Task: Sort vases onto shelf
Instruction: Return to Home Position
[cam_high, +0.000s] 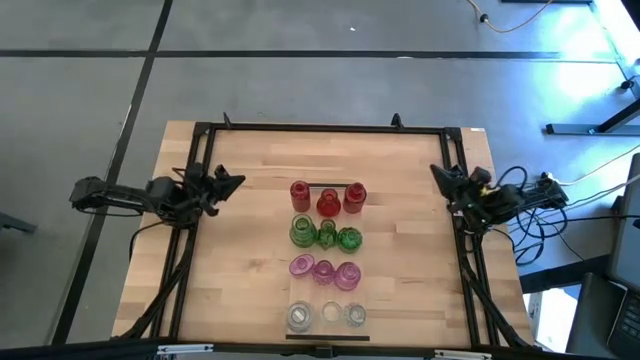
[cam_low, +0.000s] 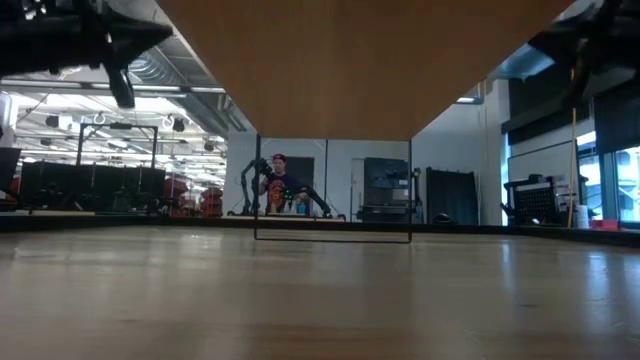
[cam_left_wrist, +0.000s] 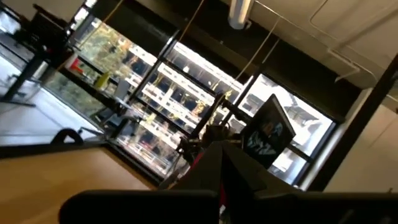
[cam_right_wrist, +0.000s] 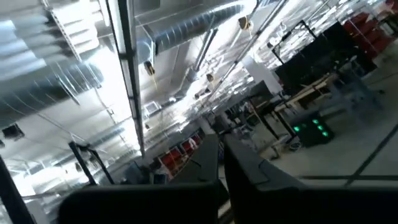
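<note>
The vases stand upright in four rows on the shelf at the table's middle: red farthest, then green, pink, and clear nearest. My left gripper is drawn back at the table's left edge, shut and holding nothing. My right gripper is drawn back at the right edge, likewise shut and holding nothing. Both are far from the vases. In the wrist views the shut left gripper and right gripper point up into the room.
A black frame runs round the tabletop, its rails passing under both arms. Cables lie off the table's right edge. Bare wood lies between the shelf and each arm. A person stands far off in the room.
</note>
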